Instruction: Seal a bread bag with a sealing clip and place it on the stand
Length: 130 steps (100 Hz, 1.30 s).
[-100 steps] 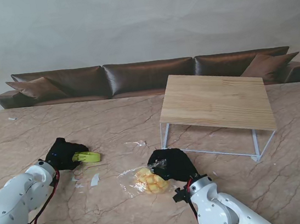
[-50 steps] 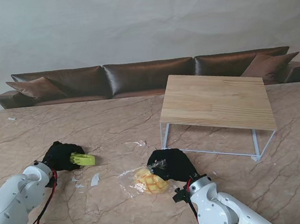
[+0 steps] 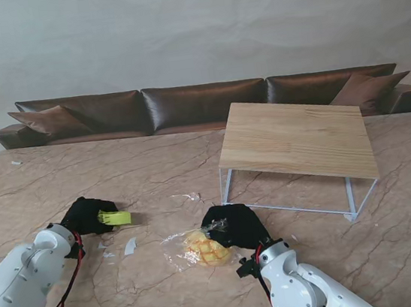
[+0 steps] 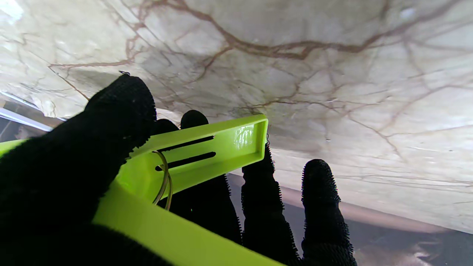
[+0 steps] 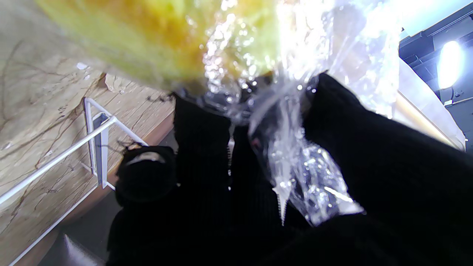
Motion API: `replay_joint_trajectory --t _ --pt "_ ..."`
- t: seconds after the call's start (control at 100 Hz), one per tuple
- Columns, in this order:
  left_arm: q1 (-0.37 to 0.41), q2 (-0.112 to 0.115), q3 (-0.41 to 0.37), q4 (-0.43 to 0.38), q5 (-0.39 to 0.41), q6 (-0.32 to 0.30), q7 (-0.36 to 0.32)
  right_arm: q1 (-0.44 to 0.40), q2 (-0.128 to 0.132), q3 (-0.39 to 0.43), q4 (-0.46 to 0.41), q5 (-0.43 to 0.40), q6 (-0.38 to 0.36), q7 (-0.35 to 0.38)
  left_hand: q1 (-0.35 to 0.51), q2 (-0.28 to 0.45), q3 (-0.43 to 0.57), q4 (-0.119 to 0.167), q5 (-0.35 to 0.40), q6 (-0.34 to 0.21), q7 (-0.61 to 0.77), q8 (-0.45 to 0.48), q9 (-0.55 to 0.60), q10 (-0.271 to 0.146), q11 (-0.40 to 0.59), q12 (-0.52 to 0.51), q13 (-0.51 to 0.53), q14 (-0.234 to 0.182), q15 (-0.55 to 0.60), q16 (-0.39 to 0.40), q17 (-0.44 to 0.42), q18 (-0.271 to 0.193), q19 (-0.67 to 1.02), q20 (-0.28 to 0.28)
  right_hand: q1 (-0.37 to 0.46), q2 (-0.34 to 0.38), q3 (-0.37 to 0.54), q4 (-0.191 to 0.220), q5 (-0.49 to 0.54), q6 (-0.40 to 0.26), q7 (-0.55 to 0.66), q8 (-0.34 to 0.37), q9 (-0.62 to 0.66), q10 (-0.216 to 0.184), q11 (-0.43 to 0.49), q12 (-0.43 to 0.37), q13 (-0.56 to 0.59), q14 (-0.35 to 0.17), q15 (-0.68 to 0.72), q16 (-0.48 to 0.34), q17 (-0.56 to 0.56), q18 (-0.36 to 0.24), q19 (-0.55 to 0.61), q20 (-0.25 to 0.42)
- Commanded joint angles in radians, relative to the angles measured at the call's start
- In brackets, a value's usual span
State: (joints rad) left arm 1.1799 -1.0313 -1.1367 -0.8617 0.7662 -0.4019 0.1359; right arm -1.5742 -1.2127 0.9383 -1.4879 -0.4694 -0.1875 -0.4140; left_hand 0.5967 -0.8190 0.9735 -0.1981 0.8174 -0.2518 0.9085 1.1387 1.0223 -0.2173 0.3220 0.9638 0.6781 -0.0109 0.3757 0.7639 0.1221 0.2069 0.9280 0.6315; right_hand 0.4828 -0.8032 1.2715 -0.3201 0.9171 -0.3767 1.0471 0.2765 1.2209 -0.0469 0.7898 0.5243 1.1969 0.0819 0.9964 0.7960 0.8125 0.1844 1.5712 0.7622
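My left hand (image 3: 85, 215), in a black glove, is shut on a lime-green sealing clip (image 3: 114, 218) at the left of the table. The left wrist view shows the clip (image 4: 207, 147) pinched between thumb and fingers (image 4: 319, 199), its slotted arm pointing away from the palm. The clear bread bag (image 3: 199, 249) with yellow bread lies near the table's middle. My right hand (image 3: 234, 225) is shut on the bag's twisted neck (image 5: 295, 166), with the bread (image 5: 155, 40) just beyond the fingers. The wooden-topped stand (image 3: 298, 137) with white legs is at the right, farther from me.
A small white scrap (image 3: 130, 246) and bits of clear plastic (image 3: 187, 197) lie on the marble table (image 3: 154, 168) between my hands. A white leg of the stand (image 5: 99, 147) is close to my right hand. A brown sofa (image 3: 199, 101) runs along the far edge.
My left hand with the clip drew slightly back to the left, then edged right again. The right hand and the bag stayed still.
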Motion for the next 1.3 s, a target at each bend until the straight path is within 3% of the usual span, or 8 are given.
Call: replay_joint_trajectory --t 0.0,0.25,0.66,0.81,0.95,1.09,1.27,1.29 --pt "0.056 -0.008 0.008 0.011 0.021 0.013 -0.058 -0.007 -0.004 -0.003 0.002 0.001 -0.004 0.001 0.054 0.019 0.029 0.001 0.006 -0.053 0.485 0.105 0.218 0.034 0.298 0.075 0.219 0.159 0.262 0.152 -0.001 0.018 0.029 0.025 0.03 0.013 0.031 -0.005 0.018 -0.039 0.002 -0.006 0.034 -0.001 0.001 -0.012 0.028 -0.007 -0.008 -0.006 0.011 -0.011 0.032 -0.003" --pt "0.116 0.008 -0.066 -0.095 0.069 0.05 -0.145 -0.013 -0.004 0.002 0.0 -0.001 -0.008 -0.004 0.034 0.109 0.117 0.083 -0.111 -0.022 0.391 0.032 0.163 0.067 0.6 0.209 0.252 0.211 0.4 0.39 0.039 0.06 0.055 0.039 0.029 0.015 0.03 -0.005 0.019 -0.036 0.003 -0.012 0.033 -0.001 0.001 -0.014 0.027 -0.005 -0.008 -0.006 0.01 -0.011 0.032 -0.004" --pt "0.199 0.049 -0.158 -0.237 0.18 0.077 -0.363 -0.011 -0.005 -0.002 0.008 0.001 -0.019 -0.006 -0.051 0.082 -0.075 -0.032 -0.036 -0.077 0.235 -0.131 0.207 0.027 0.786 0.234 0.282 0.232 0.491 0.496 0.051 0.098 0.062 0.044 0.028 0.015 0.03 -0.005 0.018 -0.035 0.004 -0.017 0.034 -0.001 0.002 -0.015 0.028 -0.005 -0.006 -0.005 0.009 -0.011 0.033 -0.005" --pt "0.179 0.048 -0.131 -0.197 0.14 0.085 -0.375 -0.008 -0.004 -0.006 0.008 0.001 -0.019 -0.003 -0.119 0.181 -0.163 -0.001 0.049 -0.067 0.271 -0.179 0.161 0.058 0.745 0.249 0.196 0.239 0.423 0.484 0.022 0.09 0.043 0.044 0.027 0.016 0.03 -0.005 0.018 -0.033 0.005 -0.019 0.034 -0.001 0.003 -0.015 0.028 -0.006 -0.005 -0.005 0.009 -0.01 0.033 -0.005" --pt "0.145 0.047 -0.076 -0.138 0.124 0.085 -0.35 -0.005 -0.005 -0.01 0.008 0.003 -0.019 -0.001 -0.204 0.281 -0.152 0.105 0.104 -0.04 0.425 0.001 -0.055 0.032 0.491 0.172 0.031 0.213 0.232 0.377 -0.013 0.068 0.0 0.059 0.027 0.016 0.03 -0.005 0.017 -0.034 0.005 -0.021 0.034 -0.001 0.003 -0.015 0.028 -0.005 -0.005 -0.004 0.009 -0.01 0.033 -0.006" --pt "0.106 0.045 -0.014 -0.071 0.095 0.084 -0.324 -0.003 -0.005 -0.014 0.009 0.008 -0.016 0.003 -0.194 0.256 -0.128 0.109 0.182 -0.007 0.515 0.075 -0.178 0.093 0.199 -0.19 0.002 0.168 0.093 0.158 -0.004 0.041 -0.018 0.058 0.025 0.017 0.029 -0.005 0.015 -0.033 0.004 -0.023 0.033 -0.001 0.004 -0.015 0.028 -0.005 -0.005 -0.004 0.009 -0.01 0.033 -0.006" --pt "0.047 0.032 0.079 0.049 0.029 0.053 -0.238 0.001 -0.005 -0.018 0.01 0.009 -0.013 0.006 -0.152 0.104 -0.014 0.084 0.221 0.032 0.536 0.049 -0.021 0.096 0.196 -0.364 0.204 0.153 0.139 0.062 0.12 0.025 0.092 0.068 0.023 0.019 0.028 -0.005 0.016 -0.032 0.006 -0.025 0.034 -0.004 0.005 -0.015 0.028 -0.006 -0.005 -0.004 0.01 -0.011 0.033 -0.006" --pt "0.042 0.03 0.087 0.061 0.021 0.052 -0.229 0.001 -0.005 -0.018 0.01 0.009 -0.012 0.007 -0.121 0.057 -0.006 0.034 0.21 0.021 0.541 0.062 0.017 0.091 0.193 -0.323 0.234 0.157 0.154 0.051 0.144 0.025 0.118 0.066 0.022 0.019 0.028 -0.006 0.014 -0.033 0.004 -0.026 0.034 -0.004 0.005 -0.015 0.028 -0.006 -0.004 -0.004 0.01 -0.011 0.033 -0.006"
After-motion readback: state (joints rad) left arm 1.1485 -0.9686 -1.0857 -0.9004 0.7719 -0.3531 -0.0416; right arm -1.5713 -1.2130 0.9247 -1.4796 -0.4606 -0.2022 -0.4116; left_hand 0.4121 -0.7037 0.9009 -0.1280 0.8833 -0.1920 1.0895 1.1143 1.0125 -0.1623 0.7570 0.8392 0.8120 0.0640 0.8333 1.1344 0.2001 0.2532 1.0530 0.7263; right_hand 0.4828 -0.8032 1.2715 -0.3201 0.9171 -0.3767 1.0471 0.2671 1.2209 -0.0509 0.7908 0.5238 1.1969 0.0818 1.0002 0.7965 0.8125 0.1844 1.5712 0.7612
